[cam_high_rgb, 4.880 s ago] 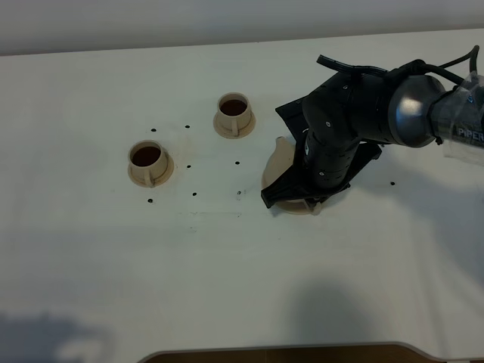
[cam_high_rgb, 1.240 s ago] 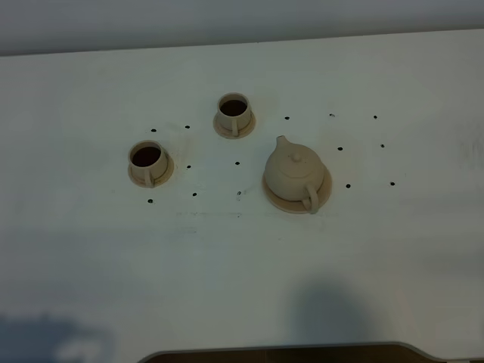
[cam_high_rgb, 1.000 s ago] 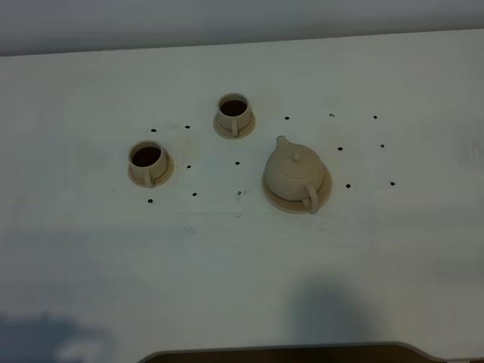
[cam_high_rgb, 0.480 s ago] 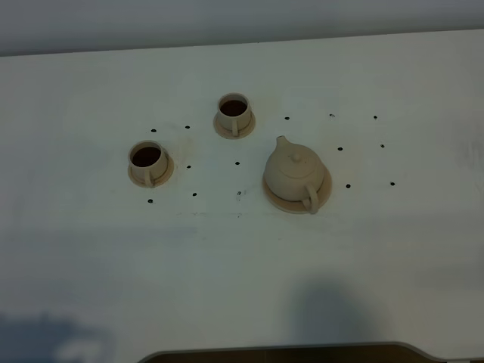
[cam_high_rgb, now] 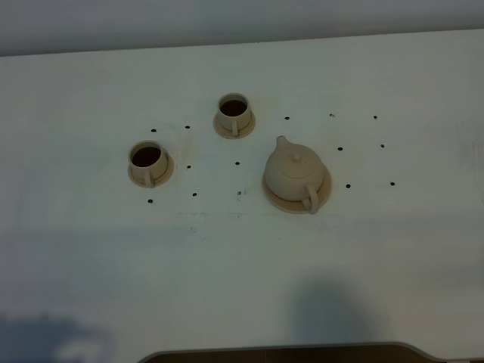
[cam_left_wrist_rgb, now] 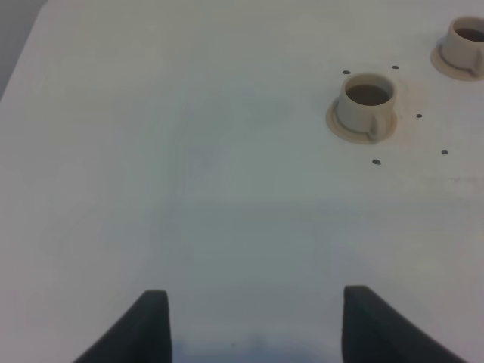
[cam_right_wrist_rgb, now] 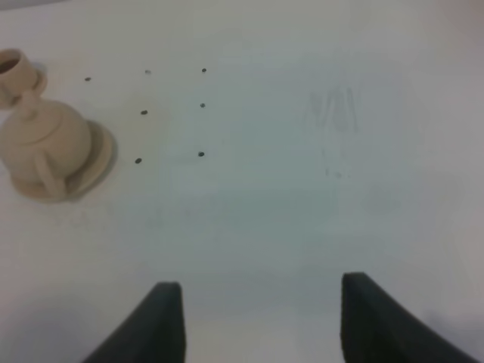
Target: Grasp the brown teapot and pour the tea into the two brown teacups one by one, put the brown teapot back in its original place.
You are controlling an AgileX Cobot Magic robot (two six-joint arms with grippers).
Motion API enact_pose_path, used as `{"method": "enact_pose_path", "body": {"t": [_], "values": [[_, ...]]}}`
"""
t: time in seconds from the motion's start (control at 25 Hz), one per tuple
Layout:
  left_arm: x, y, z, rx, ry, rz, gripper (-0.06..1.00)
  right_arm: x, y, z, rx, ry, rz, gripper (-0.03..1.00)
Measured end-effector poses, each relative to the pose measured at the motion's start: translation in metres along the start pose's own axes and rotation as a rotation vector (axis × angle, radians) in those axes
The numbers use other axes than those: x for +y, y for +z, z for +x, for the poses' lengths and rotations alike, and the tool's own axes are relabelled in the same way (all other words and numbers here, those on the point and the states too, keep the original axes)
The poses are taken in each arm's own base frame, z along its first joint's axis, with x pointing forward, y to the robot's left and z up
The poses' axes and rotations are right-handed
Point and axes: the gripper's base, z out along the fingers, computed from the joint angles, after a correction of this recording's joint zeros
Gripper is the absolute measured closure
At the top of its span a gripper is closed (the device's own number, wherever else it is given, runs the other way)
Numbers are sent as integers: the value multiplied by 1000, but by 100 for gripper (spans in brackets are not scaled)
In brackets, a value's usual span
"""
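The brown teapot (cam_high_rgb: 294,172) (cam_right_wrist_rgb: 41,146) stands upright on its wide round saucer (cam_high_rgb: 325,190) (cam_right_wrist_rgb: 100,157), spout toward the back and loop handle toward the front. Two brown teacups hold dark tea: one (cam_high_rgb: 234,113) (cam_left_wrist_rgb: 464,45) at the back middle, the other (cam_high_rgb: 149,162) (cam_left_wrist_rgb: 366,105) to its front left. Neither arm shows in the exterior view. My left gripper (cam_left_wrist_rgb: 253,321) stands open over bare table, well short of the nearer cup. Off to the teapot's side, my right gripper (cam_right_wrist_rgb: 261,318) is open with nothing between its fingers.
The white table (cam_high_rgb: 242,257) bears rows of small dark dots (cam_high_rgb: 237,162) around the cups and teapot. A dark curved edge (cam_high_rgb: 280,353) shows at the front of the table. The table's left edge (cam_left_wrist_rgb: 19,57) shows in the left wrist view.
None over the last second. Earlier, the right arm was over the teapot; it has since withdrawn out of the exterior view, leaving the teapot on its saucer.
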Motion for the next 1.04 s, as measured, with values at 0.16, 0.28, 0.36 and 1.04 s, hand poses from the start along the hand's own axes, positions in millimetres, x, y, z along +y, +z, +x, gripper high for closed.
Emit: {"method": "enact_pose_path", "body": {"t": [0.16,0.28,0.36,1.04], "values": [[0,0,0,0,0,0,41,0,0,0,0,0,0,49],[0,0,0,0,0,0,41,0,0,0,0,0,0,49],[0,0,0,0,0,0,41,0,0,0,0,0,0,49],[0,0,0,0,0,0,41,0,0,0,0,0,0,49]]}}
